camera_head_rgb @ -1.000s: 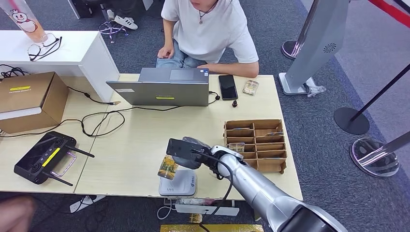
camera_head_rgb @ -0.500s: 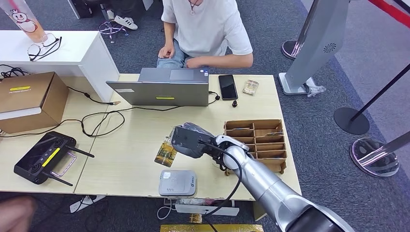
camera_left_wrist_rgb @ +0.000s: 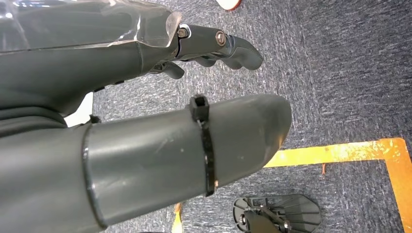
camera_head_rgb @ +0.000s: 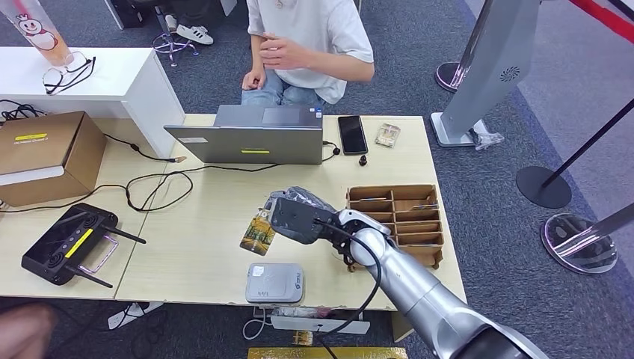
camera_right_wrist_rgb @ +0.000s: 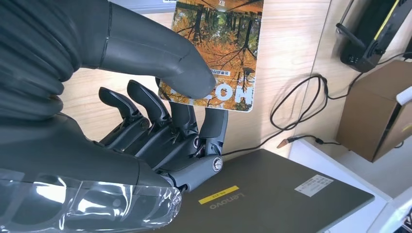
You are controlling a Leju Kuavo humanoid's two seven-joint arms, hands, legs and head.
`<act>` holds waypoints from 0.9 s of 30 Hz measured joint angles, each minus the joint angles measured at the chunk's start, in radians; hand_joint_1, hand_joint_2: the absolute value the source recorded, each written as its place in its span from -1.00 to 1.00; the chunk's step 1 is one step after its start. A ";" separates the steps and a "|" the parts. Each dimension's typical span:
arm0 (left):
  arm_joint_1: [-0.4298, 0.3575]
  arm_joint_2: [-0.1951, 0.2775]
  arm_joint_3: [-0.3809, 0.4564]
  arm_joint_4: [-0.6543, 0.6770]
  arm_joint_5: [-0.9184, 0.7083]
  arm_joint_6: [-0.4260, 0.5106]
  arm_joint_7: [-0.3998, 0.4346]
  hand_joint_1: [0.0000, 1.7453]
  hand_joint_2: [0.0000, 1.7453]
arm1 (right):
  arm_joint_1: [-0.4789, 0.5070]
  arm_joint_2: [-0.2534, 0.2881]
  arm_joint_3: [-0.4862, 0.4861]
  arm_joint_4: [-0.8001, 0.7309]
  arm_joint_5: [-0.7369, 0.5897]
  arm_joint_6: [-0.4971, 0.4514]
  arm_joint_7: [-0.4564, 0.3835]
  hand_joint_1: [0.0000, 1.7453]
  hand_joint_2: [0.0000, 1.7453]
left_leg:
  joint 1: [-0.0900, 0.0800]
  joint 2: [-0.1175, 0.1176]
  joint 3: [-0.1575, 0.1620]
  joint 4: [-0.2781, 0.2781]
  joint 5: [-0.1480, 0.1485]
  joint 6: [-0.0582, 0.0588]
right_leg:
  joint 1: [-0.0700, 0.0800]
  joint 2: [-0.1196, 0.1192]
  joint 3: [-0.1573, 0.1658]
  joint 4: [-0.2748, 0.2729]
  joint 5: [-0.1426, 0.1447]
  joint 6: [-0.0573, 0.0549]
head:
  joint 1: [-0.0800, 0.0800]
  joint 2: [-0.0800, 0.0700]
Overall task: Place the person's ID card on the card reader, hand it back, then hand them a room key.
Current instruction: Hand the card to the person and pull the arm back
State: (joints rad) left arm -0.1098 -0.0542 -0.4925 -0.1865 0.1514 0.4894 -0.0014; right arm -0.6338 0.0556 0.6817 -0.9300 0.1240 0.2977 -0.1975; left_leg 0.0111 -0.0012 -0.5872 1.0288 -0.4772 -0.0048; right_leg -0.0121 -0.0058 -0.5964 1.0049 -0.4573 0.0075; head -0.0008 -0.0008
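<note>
The room key card, printed with an autumn-forest picture, is pinched at one end between the thumb and fingers of the right robot hand. It hangs above the surface, just beyond the far edge of the grey card reader, which lies at the near edge of the surface. Judging by this, the step in hand is handing the card over.

To do it well, carry the card toward the far side, high enough to pass over the laptop and its cable, to the person, whose hand is raised at the chest. Keep the free end of the card leading so there is room to take it, and hold the pinch firm until the person has it.

The left robot hand hangs over the carpet with nothing in it, fingers loosely apart. The other room keys probably sit in the cardboard tray to the right, though its contents are too small to tell.
</note>
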 joint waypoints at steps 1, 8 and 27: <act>0.000 0.000 0.000 0.000 0.000 0.000 0.000 -1.00 -1.00 | 0.001 -0.001 0.000 -0.004 0.000 -0.001 0.000 1.00 1.00 | 0.000 0.000 0.000 0.000 0.000 0.000 | 0.000 0.000 0.000 0.000 0.000 0.000 | 0.000 0.000; 0.000 0.000 0.000 0.000 0.000 0.000 0.000 -1.00 -1.00 | 0.008 -0.007 -0.001 -0.021 0.006 -0.016 -0.004 1.00 1.00 | 0.000 0.000 0.000 0.000 0.000 0.000 | 0.000 0.000 0.000 0.000 0.000 0.000 | 0.000 0.000; 0.015 0.000 0.003 0.000 0.029 0.018 -0.019 -1.00 -1.00 | 0.045 -0.008 -0.041 -0.199 0.234 -0.300 -0.055 1.00 1.00 | 0.000 0.000 0.000 0.000 0.000 0.000 | 0.000 0.000 0.000 0.000 0.000 0.000 | 0.000 0.000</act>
State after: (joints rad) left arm -0.0952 -0.0542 -0.4892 -0.1865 0.1809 0.5078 -0.0203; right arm -0.5889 0.0481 0.6412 -1.1295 0.3578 -0.0027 -0.2525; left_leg 0.0111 -0.0012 -0.5873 1.0288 -0.4772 -0.0048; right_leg -0.0121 -0.0059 -0.5964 1.0049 -0.4573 0.0075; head -0.0008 -0.0008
